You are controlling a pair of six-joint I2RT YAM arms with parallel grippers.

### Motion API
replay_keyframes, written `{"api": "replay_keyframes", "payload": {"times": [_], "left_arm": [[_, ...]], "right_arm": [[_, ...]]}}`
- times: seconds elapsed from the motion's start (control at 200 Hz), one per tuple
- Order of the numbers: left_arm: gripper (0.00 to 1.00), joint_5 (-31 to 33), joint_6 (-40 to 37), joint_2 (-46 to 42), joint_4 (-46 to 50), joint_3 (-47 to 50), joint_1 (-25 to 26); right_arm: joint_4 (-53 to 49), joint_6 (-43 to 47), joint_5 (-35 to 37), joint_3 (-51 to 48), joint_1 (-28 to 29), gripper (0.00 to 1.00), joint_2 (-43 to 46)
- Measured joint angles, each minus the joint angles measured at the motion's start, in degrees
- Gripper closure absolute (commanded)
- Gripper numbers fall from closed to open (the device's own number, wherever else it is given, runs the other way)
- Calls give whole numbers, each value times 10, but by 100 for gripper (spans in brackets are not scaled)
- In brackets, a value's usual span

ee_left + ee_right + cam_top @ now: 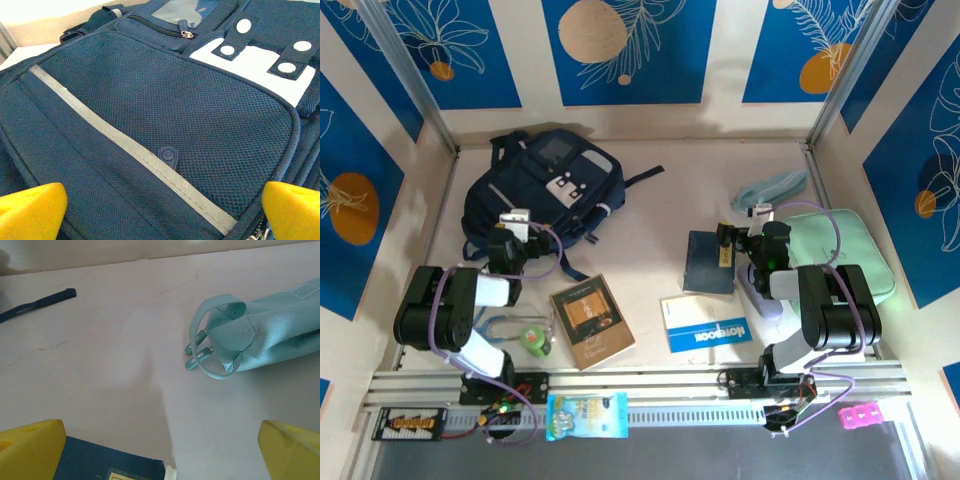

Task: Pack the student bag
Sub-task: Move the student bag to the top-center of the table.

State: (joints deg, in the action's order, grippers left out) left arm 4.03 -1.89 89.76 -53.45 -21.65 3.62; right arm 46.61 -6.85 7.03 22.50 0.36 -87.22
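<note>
item: the student bag (542, 190), navy, lying flat at the far left of the table (660, 210) with its front panel up. one strap (35, 302) trails off to the right. up close we note its mesh pocket (165, 105), crossed by a grey stripe, and white snap tabs above.

item: left gripper (514, 222), poised over the bag's near edge. its yellow pads (30, 210) are spread wide and grip nothing.

item: right gripper (758, 214), above the far edge of a dark blue notebook (709, 262). its pads (292, 450) are likewise spread wide and grip nothing.

item: pale teal pouch (270, 335) with a loop handle and two zip pulls, at the far right, apart from the notebook.

item: mint-green case (840, 250), flat at the right edge, partly behind the right arm.

item: brown book (592, 320) and white-and-blue booklet (705, 325), near the middle front, apart from each other.

item: green tape roll (535, 338), just left of the brown book, by the left arm.

item: snack packet (586, 415), on the front rail between the arm bases.
</note>
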Motion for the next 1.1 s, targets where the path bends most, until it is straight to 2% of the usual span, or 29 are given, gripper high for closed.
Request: {"api": "replay_keyframes", "payload": {"times": [1.1], "left_arm": [[0,0,0,0,0,0,0]], "right_arm": [[-8,0,0,0,0,1,0]]}}
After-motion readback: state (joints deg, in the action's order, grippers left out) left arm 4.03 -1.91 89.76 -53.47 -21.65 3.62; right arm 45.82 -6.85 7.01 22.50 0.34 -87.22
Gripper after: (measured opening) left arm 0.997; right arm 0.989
